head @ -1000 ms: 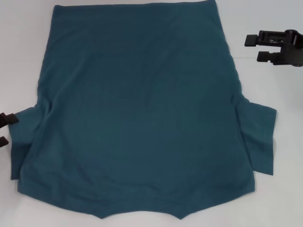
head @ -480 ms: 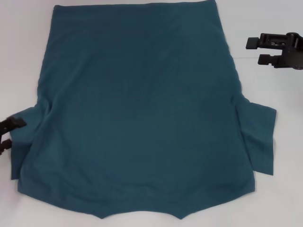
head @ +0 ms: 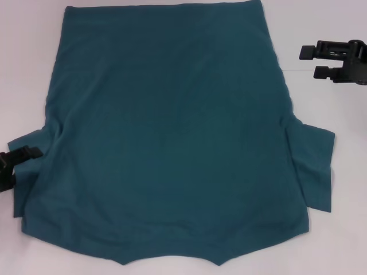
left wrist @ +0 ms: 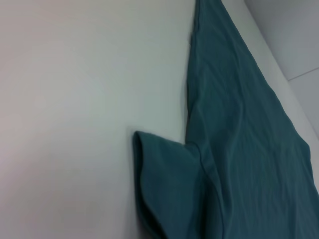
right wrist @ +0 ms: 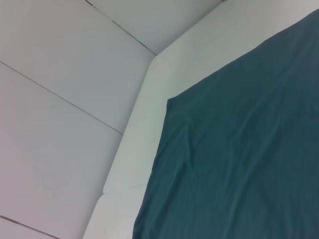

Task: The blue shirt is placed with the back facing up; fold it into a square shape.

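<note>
Shirt: plain dark teal-blue knit T-shirt (head: 172, 132) lies flat, spread across the white table (head: 23, 69).
Left gripper (head: 12, 168): fingers apart at the left sleeve (head: 30, 166); pinch the sleeve edge fully before lifting.
Right gripper (head: 314, 61): fingers apart, off the cloth beside the far right edge.

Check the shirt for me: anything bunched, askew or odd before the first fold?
Nothing is damaged. The blue shirt lies flat on the white table, and its left and right sleeves stick out about equally. The left gripper is open at the left sleeve; the right gripper is open beside the hem.
</note>
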Motion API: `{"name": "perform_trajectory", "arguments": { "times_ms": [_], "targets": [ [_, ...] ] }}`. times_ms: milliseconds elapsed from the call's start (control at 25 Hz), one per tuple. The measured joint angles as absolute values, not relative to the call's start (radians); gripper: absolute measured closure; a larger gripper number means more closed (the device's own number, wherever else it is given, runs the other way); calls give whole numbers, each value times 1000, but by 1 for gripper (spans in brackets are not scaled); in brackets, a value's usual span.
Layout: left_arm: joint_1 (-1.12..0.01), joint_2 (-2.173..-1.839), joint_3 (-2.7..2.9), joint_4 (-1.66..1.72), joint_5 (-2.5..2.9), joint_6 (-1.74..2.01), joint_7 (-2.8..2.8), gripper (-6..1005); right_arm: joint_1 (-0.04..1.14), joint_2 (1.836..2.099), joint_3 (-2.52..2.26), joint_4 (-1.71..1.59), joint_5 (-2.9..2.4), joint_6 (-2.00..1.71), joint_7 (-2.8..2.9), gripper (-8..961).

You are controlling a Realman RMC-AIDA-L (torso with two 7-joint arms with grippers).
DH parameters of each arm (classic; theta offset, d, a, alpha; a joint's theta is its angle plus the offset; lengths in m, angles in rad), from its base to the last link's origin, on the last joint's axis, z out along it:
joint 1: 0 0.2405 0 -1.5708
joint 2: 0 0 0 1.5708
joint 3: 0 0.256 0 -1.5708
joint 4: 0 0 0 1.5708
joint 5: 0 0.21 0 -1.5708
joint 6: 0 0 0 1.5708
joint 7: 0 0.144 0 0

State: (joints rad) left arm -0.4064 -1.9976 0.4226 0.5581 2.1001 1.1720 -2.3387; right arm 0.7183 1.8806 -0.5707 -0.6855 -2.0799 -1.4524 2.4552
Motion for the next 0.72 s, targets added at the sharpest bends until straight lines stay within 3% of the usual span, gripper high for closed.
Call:
{"name": "perform_trajectory", "arguments": {
  "times_ms": [160, 360, 560, 720],
  "targets": [
    [-406, -1996, 423, 561, 2102, 1172, -2338, 115, 714, 1881, -571, -685, -2080, -1453, 2454, 58],
    [-408, -1994, 424, 573, 2127, 1174, -2338, 312, 712, 1880, -568, -684, -2080, -1453, 2454, 57],
    [-408, -1991, 425, 575, 2132, 1176, -2336, 576, 706, 1879, -568, -684, -2080, -1453, 2454, 57],
    [-407, -1988, 431, 588, 2151, 1180, -2338, 717, 699, 1877, -567, -684, -2080, -1453, 2454, 57]
  ]
}}
